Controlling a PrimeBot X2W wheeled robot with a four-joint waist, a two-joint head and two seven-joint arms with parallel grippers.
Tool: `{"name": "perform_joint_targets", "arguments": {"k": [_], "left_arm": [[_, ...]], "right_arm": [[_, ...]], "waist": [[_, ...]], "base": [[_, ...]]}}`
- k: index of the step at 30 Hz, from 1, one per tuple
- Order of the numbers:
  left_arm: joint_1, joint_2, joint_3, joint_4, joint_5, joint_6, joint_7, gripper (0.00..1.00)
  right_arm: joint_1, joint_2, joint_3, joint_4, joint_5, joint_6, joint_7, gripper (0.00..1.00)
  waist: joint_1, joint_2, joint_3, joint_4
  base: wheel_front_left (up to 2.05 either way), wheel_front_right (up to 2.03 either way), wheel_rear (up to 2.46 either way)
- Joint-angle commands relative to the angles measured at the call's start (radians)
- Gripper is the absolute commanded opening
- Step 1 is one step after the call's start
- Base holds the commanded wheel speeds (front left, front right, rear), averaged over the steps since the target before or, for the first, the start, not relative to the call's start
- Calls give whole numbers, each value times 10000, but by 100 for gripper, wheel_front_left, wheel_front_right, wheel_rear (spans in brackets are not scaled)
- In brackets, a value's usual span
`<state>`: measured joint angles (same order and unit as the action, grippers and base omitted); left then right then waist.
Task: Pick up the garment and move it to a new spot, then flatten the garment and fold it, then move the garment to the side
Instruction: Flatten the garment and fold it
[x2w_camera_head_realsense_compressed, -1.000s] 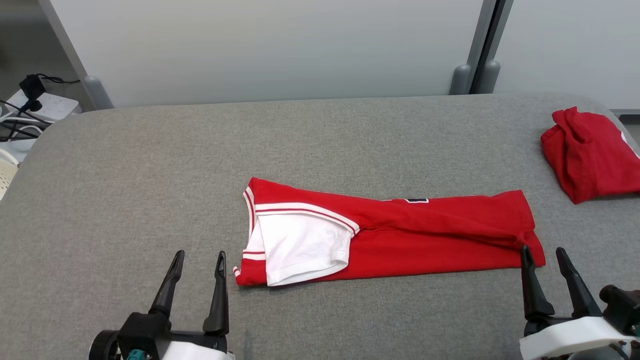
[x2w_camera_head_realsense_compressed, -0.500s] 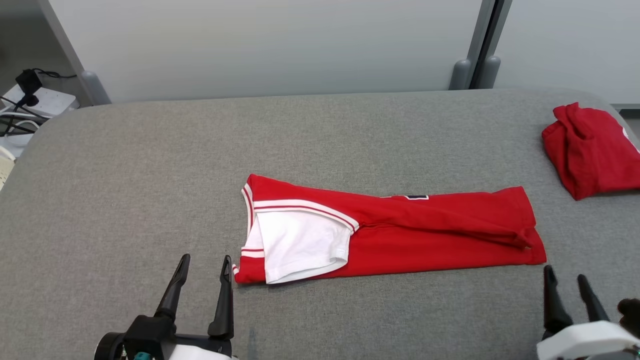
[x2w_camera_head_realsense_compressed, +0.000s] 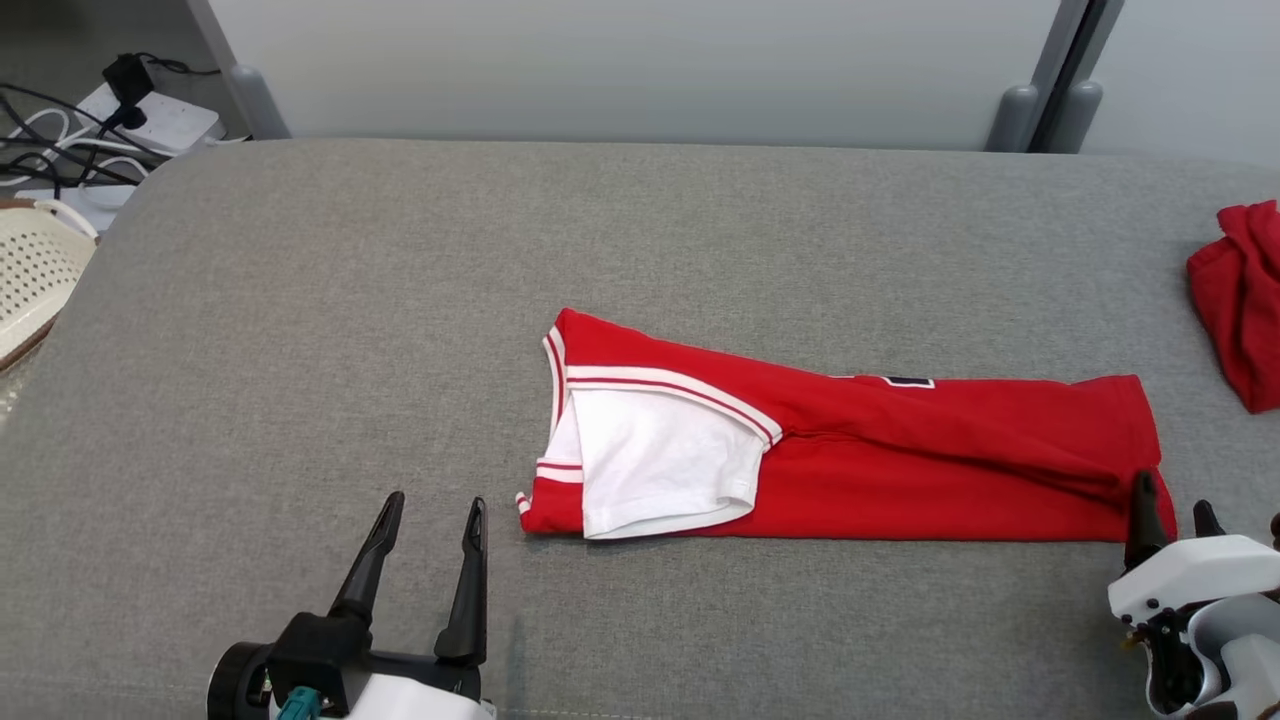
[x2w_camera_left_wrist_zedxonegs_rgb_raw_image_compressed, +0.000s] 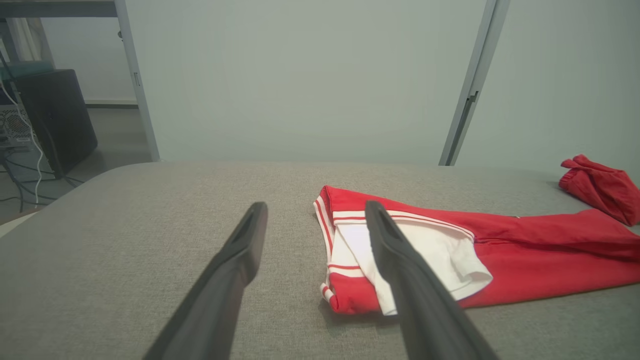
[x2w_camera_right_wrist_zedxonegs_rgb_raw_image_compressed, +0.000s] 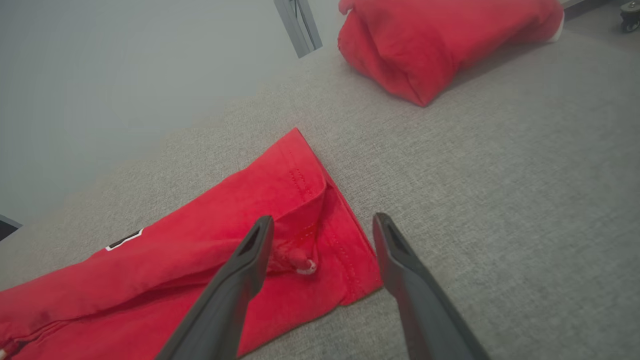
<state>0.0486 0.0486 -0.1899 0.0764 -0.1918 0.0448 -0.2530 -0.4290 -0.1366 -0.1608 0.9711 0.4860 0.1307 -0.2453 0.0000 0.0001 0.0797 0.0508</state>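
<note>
Grey padded surface (x2w_camera_head_realsense_compressed: 300, 300): garment (x2w_camera_head_realsense_compressed: 950, 460) lies mid-surface, long axis left–right, toward the front edge. At the collar end, left gripper (x2w_camera_head_realsense_compressed: 435, 500) is just beside, jaws spread; right gripper (x2w_camera_head_realsense_compressed: 1172, 492), jaws spread, straddles the hem corner, so is closer. Both empty.

Garment (x2w_camera_head_realsense_compressed: 900, 460) lies lengthwise on padded table (x2w_camera_head_realsense_compressed: 300, 300), reaching from one pair of jaws to the other. Collar end just right of the tips of left gripper (x2w_camera_head_realsense_compressed: 435, 500). Hem corner sits between the jaws of right gripper (x2w_camera_head_realsense_compressed: 1173, 492). Bundled cloth (x2w_camera_head_realsense_compressed: 1240, 300) farther ahead-right, well apart.
</note>
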Motion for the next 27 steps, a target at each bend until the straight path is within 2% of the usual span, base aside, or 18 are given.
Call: {"name": "perform_joint_targets", "arguments": {"k": [1,16,17,19,27], "left_arm": [[-549,17,243,-212,76,-50,-87,100],[-870,16,179,-79,227,-225,-87,100],[-886,16,191,-81,230,-227,-87,100],[-911,16,210,-87,232,-226,-87,100],[-943,16,201,-80,196,-176,-88,100]], "right_arm": [[-507,-243,287,300,171,0,17,100],[-1506,-583,550,2419,1050,0,368,100],[-1539,-580,579,2453,1113,0,395,62],[-1592,-562,704,2463,1202,0,433,0],[-1584,-737,1263,2081,1500,0,169,0]], "waist": [[0,-1,186,233],[0,-1,626,628],[0,-1,639,626],[0,-1,662,611],[0,-1,582,481]], "base": [[0,0,0],[0,0,0],[0,0,0],[0,0,0],[0,0,0]]}}
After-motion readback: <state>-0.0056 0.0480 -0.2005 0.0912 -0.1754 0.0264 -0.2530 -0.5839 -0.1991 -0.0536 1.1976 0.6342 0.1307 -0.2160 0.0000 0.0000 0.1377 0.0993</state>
